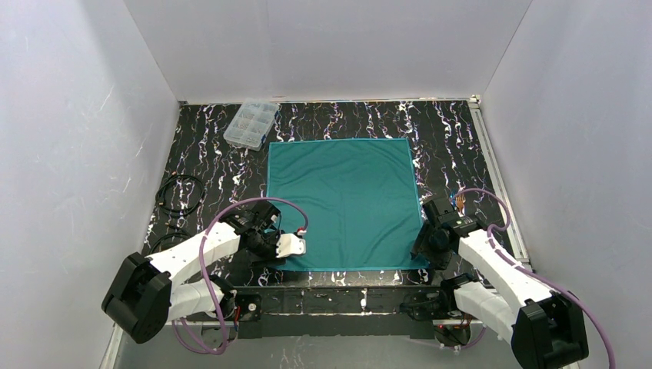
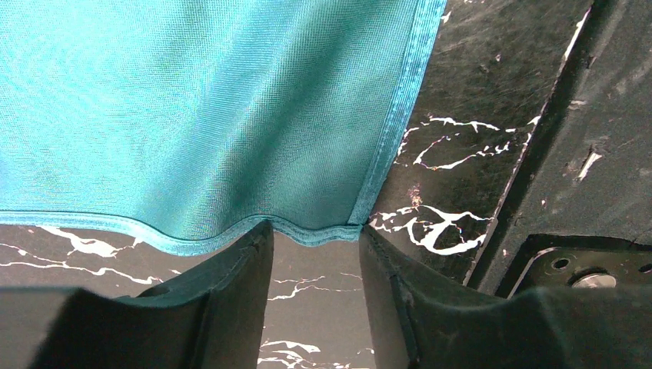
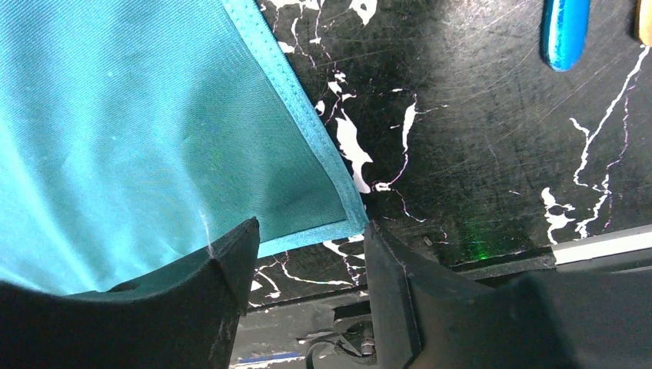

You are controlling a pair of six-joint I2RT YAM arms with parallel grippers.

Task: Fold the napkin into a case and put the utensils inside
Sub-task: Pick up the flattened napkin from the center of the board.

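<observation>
Teal-green napkin (image 1: 338, 201) flat, unfolded; iridescent utensils (image 3: 565, 31) just right of it

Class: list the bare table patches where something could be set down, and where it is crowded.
Free: far strip between napkin and back wall, right of the compartment box; right strip beside napkin. Crowded: napkin's near corners, at both jaws.
</observation>
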